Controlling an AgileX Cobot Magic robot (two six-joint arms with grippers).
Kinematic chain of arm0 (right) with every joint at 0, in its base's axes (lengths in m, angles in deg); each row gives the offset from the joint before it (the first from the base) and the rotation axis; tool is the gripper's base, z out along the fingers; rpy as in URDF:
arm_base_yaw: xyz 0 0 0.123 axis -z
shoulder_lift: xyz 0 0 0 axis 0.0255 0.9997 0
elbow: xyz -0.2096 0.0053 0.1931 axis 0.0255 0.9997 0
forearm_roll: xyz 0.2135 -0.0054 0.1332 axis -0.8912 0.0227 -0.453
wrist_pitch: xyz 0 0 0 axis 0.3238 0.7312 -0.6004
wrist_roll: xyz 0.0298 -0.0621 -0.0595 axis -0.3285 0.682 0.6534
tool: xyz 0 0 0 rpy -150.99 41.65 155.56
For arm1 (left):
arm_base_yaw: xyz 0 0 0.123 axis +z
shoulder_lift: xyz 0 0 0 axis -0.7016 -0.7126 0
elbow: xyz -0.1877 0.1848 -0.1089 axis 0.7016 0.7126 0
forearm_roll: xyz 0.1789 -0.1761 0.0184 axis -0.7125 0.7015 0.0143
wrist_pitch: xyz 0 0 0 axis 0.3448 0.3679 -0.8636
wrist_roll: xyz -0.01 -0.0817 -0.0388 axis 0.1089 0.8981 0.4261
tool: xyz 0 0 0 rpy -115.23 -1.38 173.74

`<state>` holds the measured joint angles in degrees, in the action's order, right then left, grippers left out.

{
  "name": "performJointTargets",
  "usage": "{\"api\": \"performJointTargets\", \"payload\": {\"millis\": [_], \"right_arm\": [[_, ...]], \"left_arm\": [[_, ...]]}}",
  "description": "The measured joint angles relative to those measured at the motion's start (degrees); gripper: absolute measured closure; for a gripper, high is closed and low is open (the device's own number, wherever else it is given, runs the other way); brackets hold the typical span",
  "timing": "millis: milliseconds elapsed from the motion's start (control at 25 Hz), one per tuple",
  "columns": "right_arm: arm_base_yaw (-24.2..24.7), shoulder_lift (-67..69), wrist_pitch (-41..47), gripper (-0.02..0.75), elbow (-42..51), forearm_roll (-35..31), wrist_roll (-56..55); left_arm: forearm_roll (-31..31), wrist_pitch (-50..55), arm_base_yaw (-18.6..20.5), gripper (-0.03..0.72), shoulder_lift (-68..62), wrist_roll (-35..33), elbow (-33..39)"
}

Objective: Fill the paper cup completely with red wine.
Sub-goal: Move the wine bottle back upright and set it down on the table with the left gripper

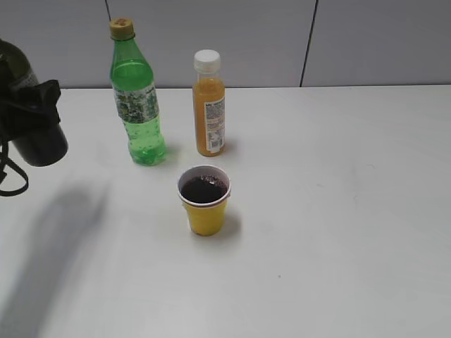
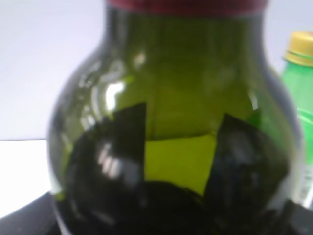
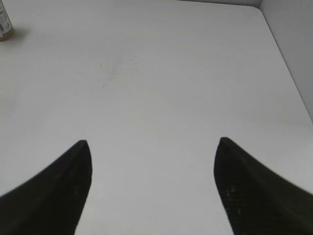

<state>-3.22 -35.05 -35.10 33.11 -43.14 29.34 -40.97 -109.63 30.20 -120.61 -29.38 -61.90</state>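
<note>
Dark green glass wine bottle (image 2: 171,137), clamped by the left gripper (image 2: 178,161), to be returned gently while the yellow paper cup (image 1: 205,205) of dark red wine (image 1: 204,189) is avoided; the right gripper (image 3: 151,191) is spread wide, empty.

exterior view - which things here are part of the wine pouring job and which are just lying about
Part of the job:
- paper cup, with dark red wine in it
- wine bottle, held by the left gripper at the left edge

Just lying about:
- green soda bottle
- orange juice bottle
</note>
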Motion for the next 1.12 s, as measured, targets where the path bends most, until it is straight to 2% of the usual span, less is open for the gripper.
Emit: {"api": "performJointTargets", "payload": {"millis": [280, 760, 1120], "right_arm": [[0.0, 0.0, 0.0, 0.148, 0.0, 0.0, 0.0], [0.0, 0.0, 0.0, 0.148, 0.0, 0.0, 0.0], [0.0, 0.0, 0.0, 0.148, 0.0, 0.0, 0.0]], "left_arm": [[0.0, -2.7, 4.0, 0.134, -5.6, 0.1, -1.6], [-1.4, -3.8, 4.3, 0.134, -18.5, 0.1, -14.3], [-2.1, -5.5, 4.3, 0.134, -23.2, 0.1, -15.3]]}}
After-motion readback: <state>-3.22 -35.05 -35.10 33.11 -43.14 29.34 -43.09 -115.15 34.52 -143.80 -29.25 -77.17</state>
